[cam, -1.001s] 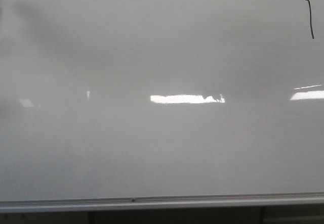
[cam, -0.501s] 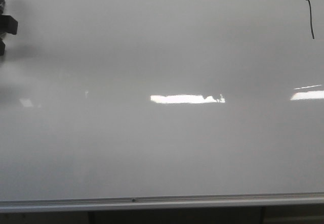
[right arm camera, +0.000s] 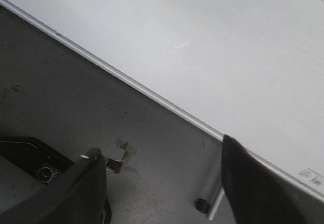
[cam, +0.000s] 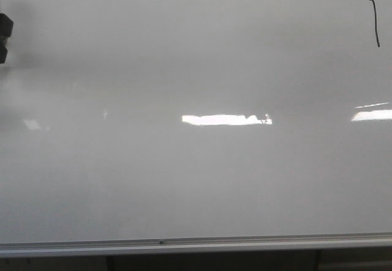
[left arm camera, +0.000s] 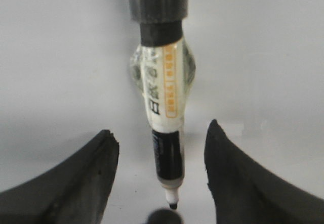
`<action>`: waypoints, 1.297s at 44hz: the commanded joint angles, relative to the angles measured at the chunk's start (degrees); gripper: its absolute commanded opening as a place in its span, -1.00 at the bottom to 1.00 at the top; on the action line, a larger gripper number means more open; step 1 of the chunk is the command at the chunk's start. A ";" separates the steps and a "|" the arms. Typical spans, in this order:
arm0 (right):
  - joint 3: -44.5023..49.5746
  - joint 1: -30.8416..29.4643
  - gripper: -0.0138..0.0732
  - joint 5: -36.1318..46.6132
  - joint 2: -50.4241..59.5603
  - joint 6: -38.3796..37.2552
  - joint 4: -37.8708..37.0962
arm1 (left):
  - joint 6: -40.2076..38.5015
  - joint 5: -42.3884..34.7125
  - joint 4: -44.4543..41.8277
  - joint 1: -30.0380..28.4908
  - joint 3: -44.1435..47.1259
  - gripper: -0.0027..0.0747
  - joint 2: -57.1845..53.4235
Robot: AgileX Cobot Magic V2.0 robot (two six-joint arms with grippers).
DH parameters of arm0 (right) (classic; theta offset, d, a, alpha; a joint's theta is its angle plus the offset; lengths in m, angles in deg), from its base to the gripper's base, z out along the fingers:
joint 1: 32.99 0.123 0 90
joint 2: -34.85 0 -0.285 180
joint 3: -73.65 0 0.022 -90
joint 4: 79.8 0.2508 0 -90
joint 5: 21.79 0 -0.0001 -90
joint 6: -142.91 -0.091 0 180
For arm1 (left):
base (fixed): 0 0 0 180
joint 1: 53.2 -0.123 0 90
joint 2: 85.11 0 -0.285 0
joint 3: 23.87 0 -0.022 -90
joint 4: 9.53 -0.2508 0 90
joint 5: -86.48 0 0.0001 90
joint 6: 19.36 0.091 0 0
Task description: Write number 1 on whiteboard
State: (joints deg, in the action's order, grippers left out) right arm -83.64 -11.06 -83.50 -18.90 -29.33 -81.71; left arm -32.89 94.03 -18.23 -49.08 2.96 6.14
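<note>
At the far left edge of the front view, a dark piece of the left gripper [cam: 3, 37] pokes in, mostly cut off. Its wrist view shows the fingers spread wide, with a marker [left arm camera: 163, 90] between them, touching neither; what holds the marker is hidden past the top edge. The whiteboard [cam: 184, 179] fills the frame, its silver rail along the bottom. The number 1 [cam: 374, 22] sits in the upper right corner. The right gripper [right arm camera: 162, 183] stands open and empty.

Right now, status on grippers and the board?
Left gripper wide, marker between fingers. Right gripper open, empty. Number 1 on whiteboard upper right. Nothing obstructing.
</note>
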 commanded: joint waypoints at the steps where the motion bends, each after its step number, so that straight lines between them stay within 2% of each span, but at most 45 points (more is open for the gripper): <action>1: -1.46 -0.43 0.49 2.27 1.01 -5.67 -1.37 | -0.08 2.54 -1.23 0.45 -1.80 0.07 -7.08; 7: -1.46 -0.43 0.49 2.12 2.83 -11.43 -3.97 | 0.02 13.31 -4.85 1.50 -1.80 0.07 -15.21; 13: -1.46 -0.43 0.49 1.04 5.30 -13.67 -5.94 | 1.44 25.09 -5.27 3.91 -1.80 0.07 -23.90; 18: -1.38 -0.43 0.49 1.10 7.80 -16.78 -6.87 | 1.43 31.82 -4.89 6.58 -1.80 0.07 -30.45; 29: -1.38 -0.43 0.49 1.72 14.03 -17.68 -7.14 | 1.43 39.98 -1.72 10.88 -1.69 0.07 -43.69; 43: 0.68 -0.43 0.48 2.78 17.24 -17.68 -7.14 | 1.43 40.99 -0.96 11.02 -1.69 0.06 -50.00; 48: 1.37 -0.43 0.21 2.97 17.24 -17.68 -7.14 | 1.43 40.99 -1.23 11.02 -1.69 -0.18 -50.00; 57: 1.37 -0.43 -0.50 3.67 17.24 -17.68 -7.14 | 1.43 40.99 -1.36 11.02 -1.69 -0.83 -50.00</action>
State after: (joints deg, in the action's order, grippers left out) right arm -81.15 -11.06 -84.23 -1.37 -47.14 -87.60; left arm -31.40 138.50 -19.04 -38.55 2.96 -44.07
